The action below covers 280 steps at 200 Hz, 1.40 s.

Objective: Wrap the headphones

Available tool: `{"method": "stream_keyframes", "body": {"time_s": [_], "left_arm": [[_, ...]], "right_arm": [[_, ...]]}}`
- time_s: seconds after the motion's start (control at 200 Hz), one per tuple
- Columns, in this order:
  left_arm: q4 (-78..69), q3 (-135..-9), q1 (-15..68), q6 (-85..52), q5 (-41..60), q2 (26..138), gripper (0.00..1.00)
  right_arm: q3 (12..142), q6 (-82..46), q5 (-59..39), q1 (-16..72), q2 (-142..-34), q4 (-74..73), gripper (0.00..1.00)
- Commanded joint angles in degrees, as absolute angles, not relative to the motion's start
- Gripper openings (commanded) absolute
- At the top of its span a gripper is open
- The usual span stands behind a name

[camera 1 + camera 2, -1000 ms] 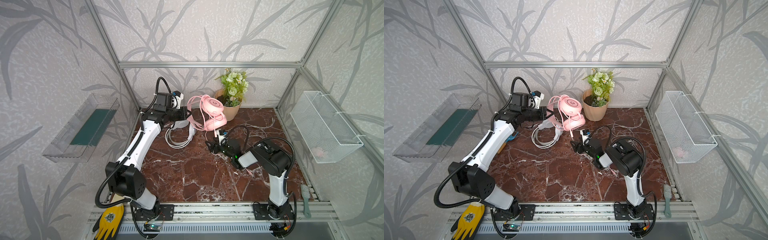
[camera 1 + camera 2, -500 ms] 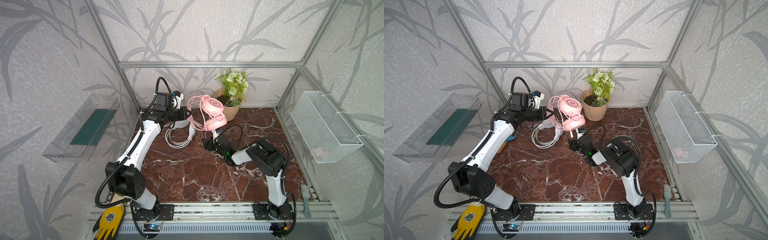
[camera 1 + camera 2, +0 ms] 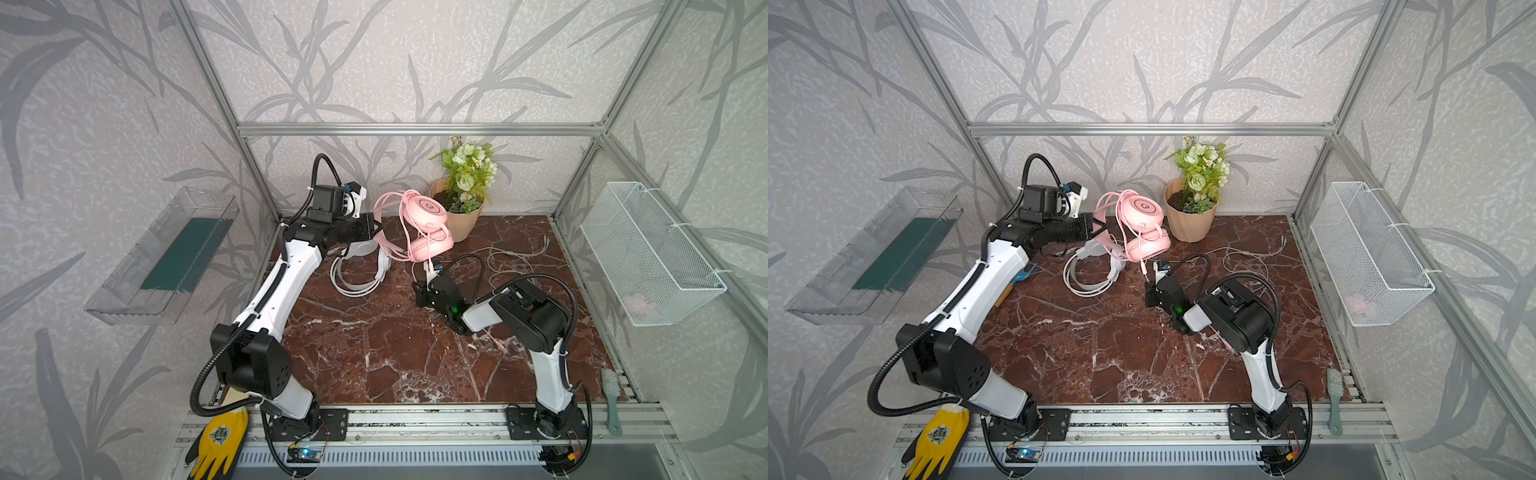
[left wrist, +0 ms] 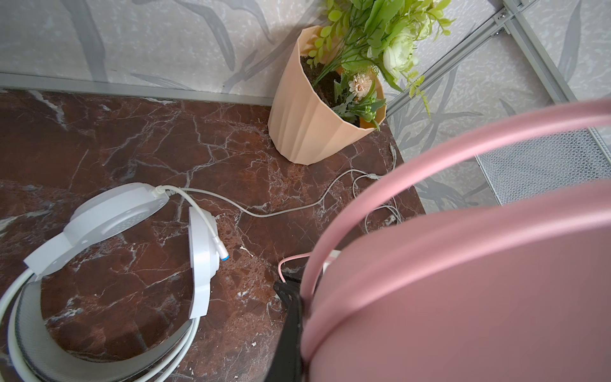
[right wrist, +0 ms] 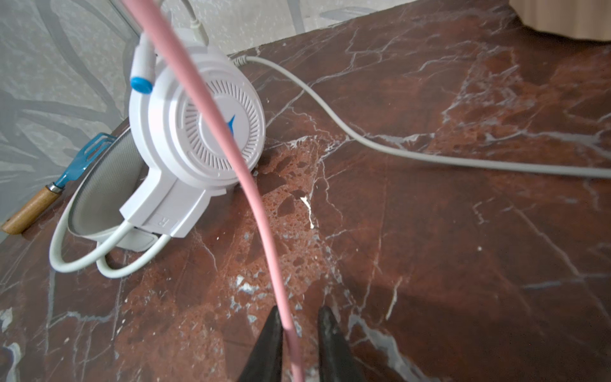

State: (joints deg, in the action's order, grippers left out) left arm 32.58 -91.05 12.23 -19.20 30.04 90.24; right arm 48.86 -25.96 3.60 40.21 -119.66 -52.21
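My left jaws are clenched on the headband of the pink headset (image 3: 426, 210), held lifted at the back, just beside the white headset (image 3: 361, 270) lying on the surface (image 3: 374, 353). The pink cable (image 5: 231, 139) drops from it and runs between the right jaws, along their length. They stand narrow, yet a gap shows on one side, so I cannot tell if they pinch it.

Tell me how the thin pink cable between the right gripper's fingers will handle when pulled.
Likely floppy: the thin pink cable curves slackly toward the right gripper. Probably light, being so thin. Pulling may tug the pink over-ear headset it loops over, held up by the left gripper.
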Motion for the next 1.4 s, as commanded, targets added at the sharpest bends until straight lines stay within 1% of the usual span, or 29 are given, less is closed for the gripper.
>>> {"method": "stream_keyframes", "body": {"time_s": [0.0,0.175,0.445,0.54,0.725,0.88,1.07,1.1,1.18,1.27,1.395], "left_arm": [[30.39,-93.82,11.91,-21.51,30.67,86.92,0.00],[30.89,-93.78,11.71,-21.27,29.36,87.01,0.00],[31.02,-93.87,11.43,-21.27,28.70,86.89,0.00],[31.12,-93.61,11.35,-21.66,26.91,86.81,0.00],[31.24,-93.69,11.20,-23.26,22.36,87.43,0.00],[30.43,-93.35,11.17,-23.55,20.98,88.57,0.00],[31.64,-93.13,11.17,-23.60,14.28,89.55,0.00],[32.17,-93.16,11.16,-23.28,13.21,89.64,0.00],[33.45,-93.34,11.20,-22.49,10.52,90.21,0.00],[34.86,-93.26,11.17,-21.26,8.45,90.68,0.00],[36.80,-93.21,11.25,-19.38,6.53,91.28,0.00]], "right_arm": [[47.12,-25.88,2.24,40.93,-119.88,-55.65,0.11],[44.92,-25.34,0.12,40.95,-119.72,-59.01,0.00],[39.95,-23.17,-3.70,40.96,-115.91,-64.47,0.00],[38.38,-23.33,-7.56,40.96,-114.73,-66.41,0.00],[35.54,-22.59,-14.17,41.46,-110.50,-64.82,0.00],[31.88,-15.97,-15.79,43.39,-104.90,-61.88,0.00],[29.18,-12.23,-18.50,44.28,-98.10,-56.24,0.00],[29.18,-11.12,-19.15,44.59,-95.48,-54.51,0.00],[29.88,-7.54,-21.36,45.41,-91.28,-47.74,0.00],[31.56,-3.48,-23.50,45.62,-86.21,-36.52,0.00],[33.06,2.69,-24.12,45.66,-78.45,-24.58,0.00]]}}
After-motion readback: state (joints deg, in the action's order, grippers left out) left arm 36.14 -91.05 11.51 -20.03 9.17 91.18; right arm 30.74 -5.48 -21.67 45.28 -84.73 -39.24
